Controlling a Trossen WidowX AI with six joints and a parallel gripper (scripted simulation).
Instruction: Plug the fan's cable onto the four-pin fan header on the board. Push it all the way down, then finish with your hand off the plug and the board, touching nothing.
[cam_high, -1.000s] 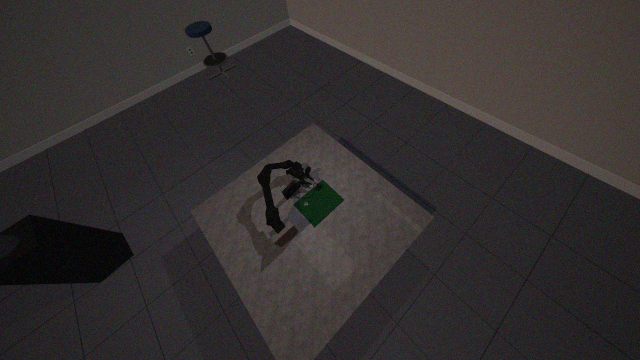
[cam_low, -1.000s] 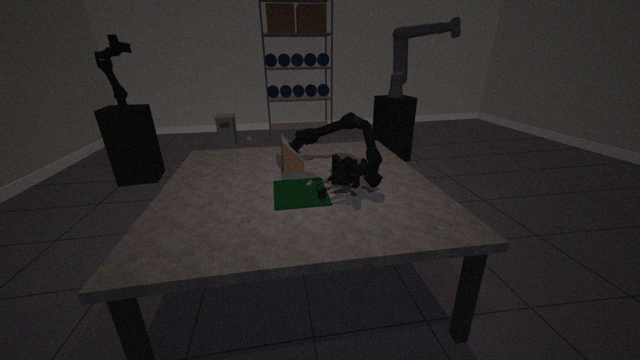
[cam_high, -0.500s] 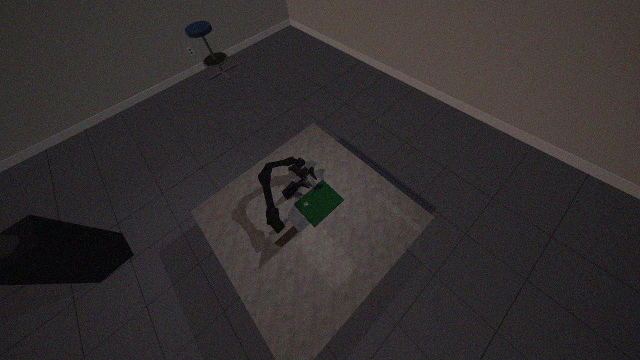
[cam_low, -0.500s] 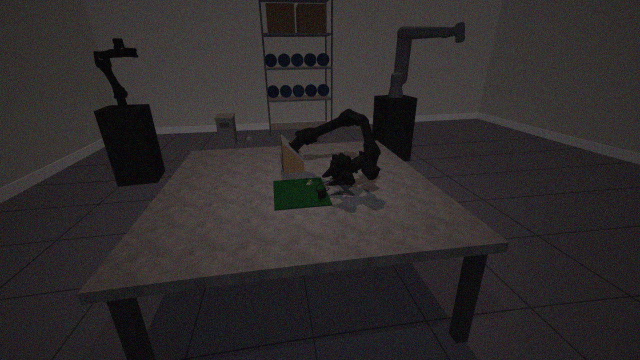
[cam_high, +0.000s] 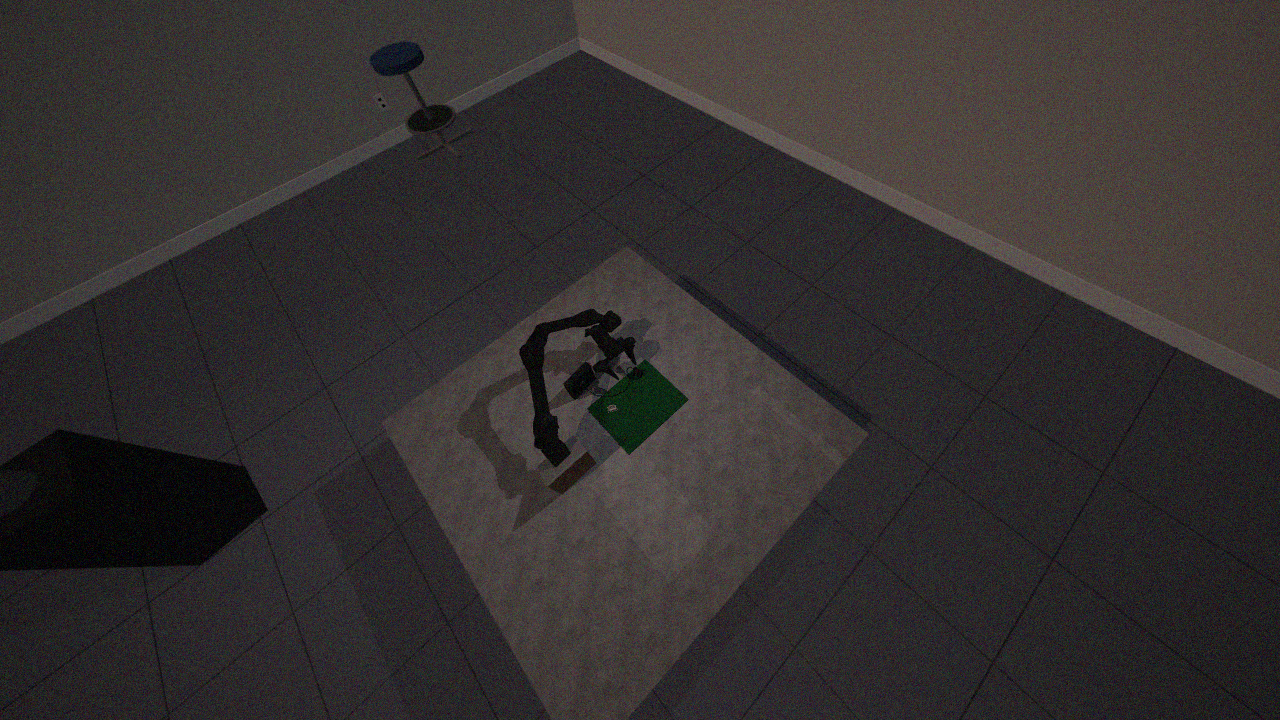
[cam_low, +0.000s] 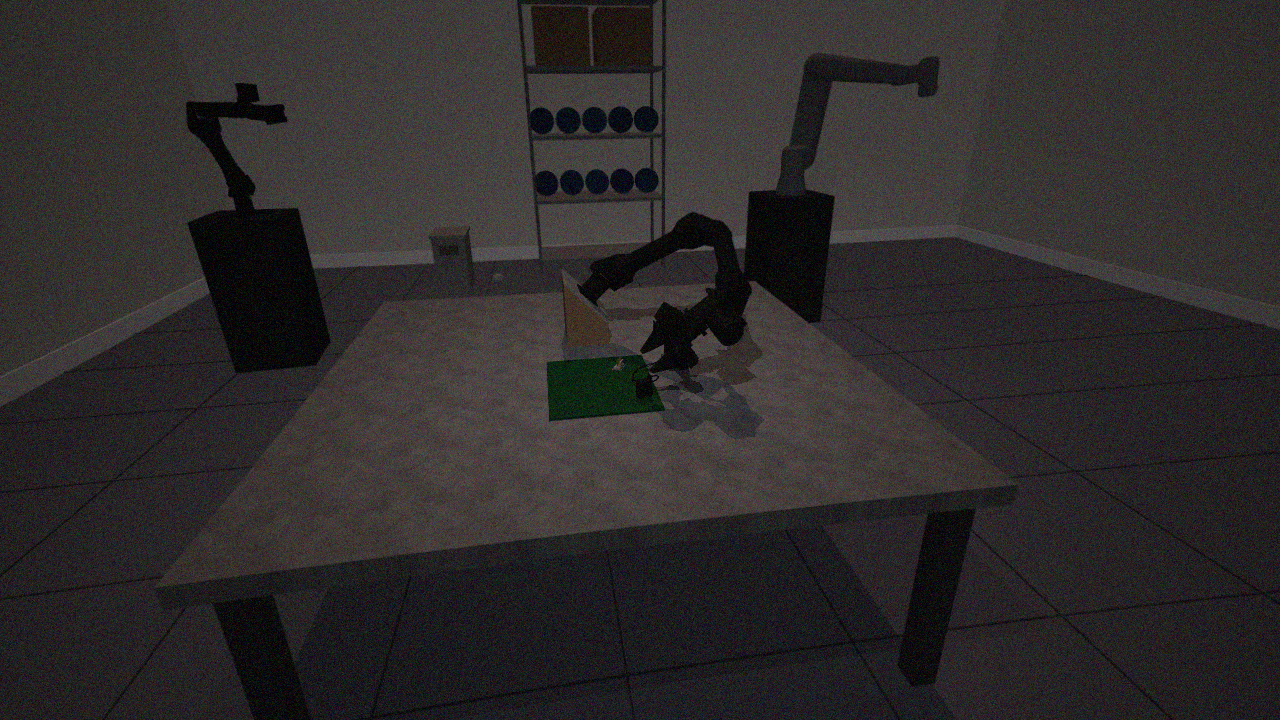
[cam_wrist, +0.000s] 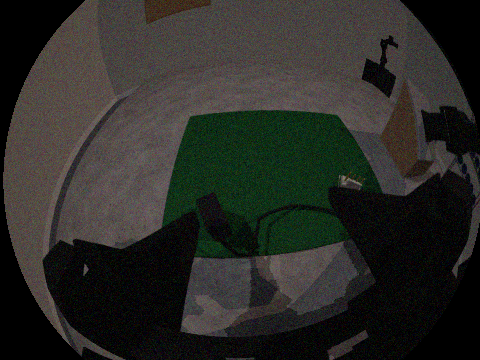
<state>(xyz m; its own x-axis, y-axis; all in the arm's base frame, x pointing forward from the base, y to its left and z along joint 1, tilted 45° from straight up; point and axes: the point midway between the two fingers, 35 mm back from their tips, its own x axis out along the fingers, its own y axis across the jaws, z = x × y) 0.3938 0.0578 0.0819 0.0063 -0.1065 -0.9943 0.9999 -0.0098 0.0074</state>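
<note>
Plug seating: too dark to tell; shelf top: cut off; cable's far end: hidden

The arm is bent into a pretty big arch; it's raised up from its base end, folded over at the elbow, and then dropped down through the forearm toward the wrist. The gripper is held low and angled downward, basically tucked back under the arch in the exterior view; its two dark, pointy fingers are spread really wide, with nothing gripped between them. In the wrist view both fingers are seen from behind, one on each side; their tips are angled inward a bit and kept well apart.
</note>
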